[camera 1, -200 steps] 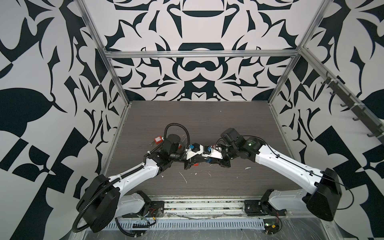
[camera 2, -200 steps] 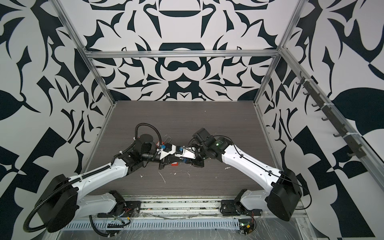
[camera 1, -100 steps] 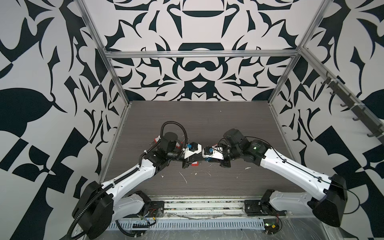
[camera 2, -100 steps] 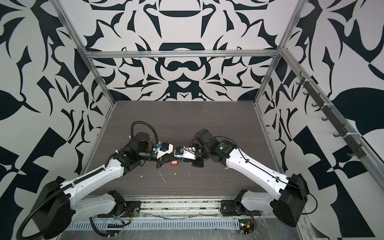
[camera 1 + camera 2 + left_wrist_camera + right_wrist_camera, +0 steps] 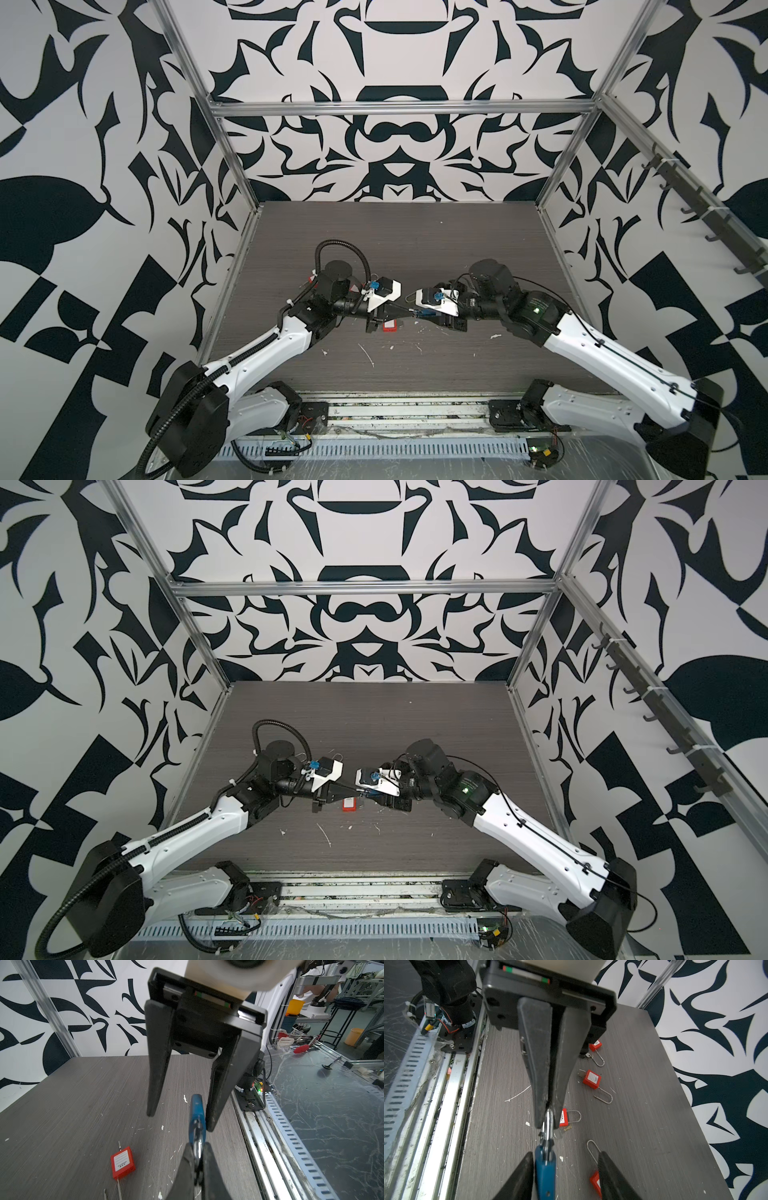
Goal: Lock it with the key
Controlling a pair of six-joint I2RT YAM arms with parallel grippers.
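A blue padlock (image 5: 545, 1172) hangs edge-on between the two grippers, above the dark table (image 5: 415, 249). My left gripper (image 5: 197, 1148) is shut on its metal shackle (image 5: 548, 1120). My right gripper (image 5: 566, 1154) stands open around the blue body, which lies against one of its fingers (image 5: 228, 1084) with a wide gap to the other. In both top views the left gripper (image 5: 409, 309) and the right gripper (image 5: 432, 319) meet tip to tip at mid table. The blue padlock's key is hidden.
Several red padlocks lie on the table: one (image 5: 122, 1162) under the grippers, others (image 5: 591, 1079) (image 5: 595, 1045) further left. A thin shackle (image 5: 592, 1150) lies by my right finger. Aluminium rails (image 5: 270, 1147) line the front edge; patterned walls enclose the rest.
My right gripper has opened and let go of the blue padlock's body. The left gripper stays shut on the shackle. Both arms have risen slightly.
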